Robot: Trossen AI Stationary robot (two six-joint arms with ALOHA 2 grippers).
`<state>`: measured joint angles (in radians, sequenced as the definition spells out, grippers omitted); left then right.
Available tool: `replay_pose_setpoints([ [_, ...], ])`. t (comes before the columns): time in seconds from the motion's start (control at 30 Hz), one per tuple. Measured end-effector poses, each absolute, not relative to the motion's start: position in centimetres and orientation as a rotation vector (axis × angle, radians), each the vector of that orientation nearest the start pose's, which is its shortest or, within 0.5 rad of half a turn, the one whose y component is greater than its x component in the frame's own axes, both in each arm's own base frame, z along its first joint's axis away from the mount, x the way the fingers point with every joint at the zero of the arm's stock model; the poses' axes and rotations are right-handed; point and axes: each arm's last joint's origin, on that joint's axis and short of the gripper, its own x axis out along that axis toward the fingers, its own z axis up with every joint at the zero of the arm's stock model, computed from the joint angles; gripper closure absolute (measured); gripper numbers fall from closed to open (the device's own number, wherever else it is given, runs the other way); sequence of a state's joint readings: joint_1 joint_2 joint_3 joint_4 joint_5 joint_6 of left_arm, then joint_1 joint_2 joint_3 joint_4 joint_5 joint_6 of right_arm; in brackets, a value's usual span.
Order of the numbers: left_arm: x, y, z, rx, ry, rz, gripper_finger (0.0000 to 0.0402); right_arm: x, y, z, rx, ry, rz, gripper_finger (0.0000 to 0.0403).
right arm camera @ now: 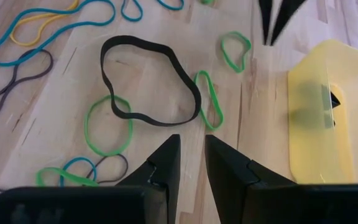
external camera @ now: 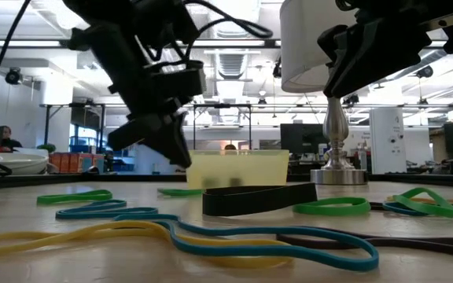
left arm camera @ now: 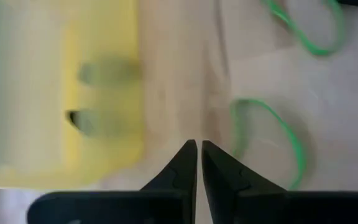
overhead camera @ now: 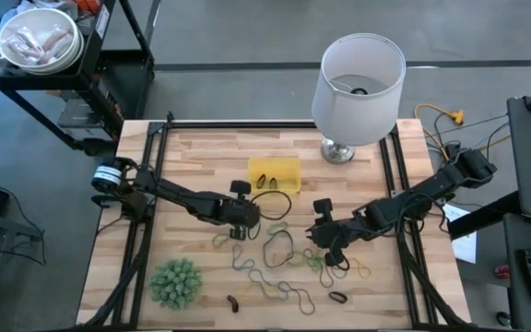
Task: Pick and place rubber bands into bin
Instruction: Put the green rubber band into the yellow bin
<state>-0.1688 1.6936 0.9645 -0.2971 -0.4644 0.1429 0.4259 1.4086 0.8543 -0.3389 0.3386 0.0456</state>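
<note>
Left gripper [left arm camera: 199, 149] pinched shut, nothing visible in it, just off the bin [overhead camera: 289, 167] at its 7 o'clock; right gripper [right arm camera: 191, 142] narrowly parted, empty, over the rubber bands [overhead camera: 279, 244] at 5 o'clock; looks mid-pick; next, probably reopen onto a loop.

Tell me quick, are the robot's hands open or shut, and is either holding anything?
Left hand: shut, nothing seen between its fingers.
Right hand: a little open, holding nothing.

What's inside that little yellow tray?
The yellow tray holds a few dark rubber bands. In the low view its cloudy wall hides them, so an exact count is unclear.
</note>
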Motion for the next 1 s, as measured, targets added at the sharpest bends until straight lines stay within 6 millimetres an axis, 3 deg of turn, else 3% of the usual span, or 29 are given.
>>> replay_pose_setpoints([
  [0.23, 32.7, -4.3, 17.6, 0.478, 0.931, 0.188, 0.0394, 25.6, 10.6, 21.2, -0.291, 0.831, 0.062, 0.0335],
  [0.57, 32.0, -5.2, 16.5, 0.244, 0.993, -0.109, 0.0394, 25.6, 10.6, 21.2, -0.291, 0.831, 0.062, 0.0335],
  [0.83, 31.5, -4.8, 15.8, 0.245, 1.018, -0.096, 0.0391, 25.6, 10.5, 21.2, -0.286, 0.83, 0.06, 0.0335],
  [1.0, 31.5, -4.8, 15.7, 0.251, 1.022, -0.087, 0.0364, 25.6, 10.5, 21.2, -0.284, 0.83, 0.059, 0.0335],
])
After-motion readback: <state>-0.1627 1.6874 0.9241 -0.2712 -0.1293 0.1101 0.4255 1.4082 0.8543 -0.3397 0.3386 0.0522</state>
